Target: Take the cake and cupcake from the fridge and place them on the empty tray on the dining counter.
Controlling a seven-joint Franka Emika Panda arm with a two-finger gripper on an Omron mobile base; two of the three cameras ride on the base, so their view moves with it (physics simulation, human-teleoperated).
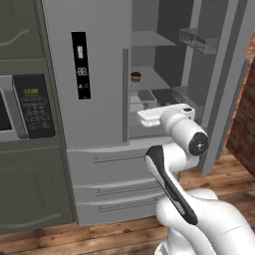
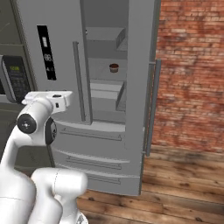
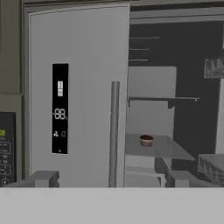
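**Fridge open, nothing fetched yet**

We face the fridge [image 1: 94, 74], its right door swung wide. The cupcake [image 3: 146, 140] sits on a middle shelf [image 3: 162, 148]; we cannot make out the cake. Our gripper [image 3: 109, 179] is empty, fingers spread, well short of the shelf. Both picks and the tray placements remain.

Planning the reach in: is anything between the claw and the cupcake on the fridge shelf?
In the hand view, nothing stands between the open claw and the cupcake; only bare shelf and open air. The closed left door's handle is just beside that line.
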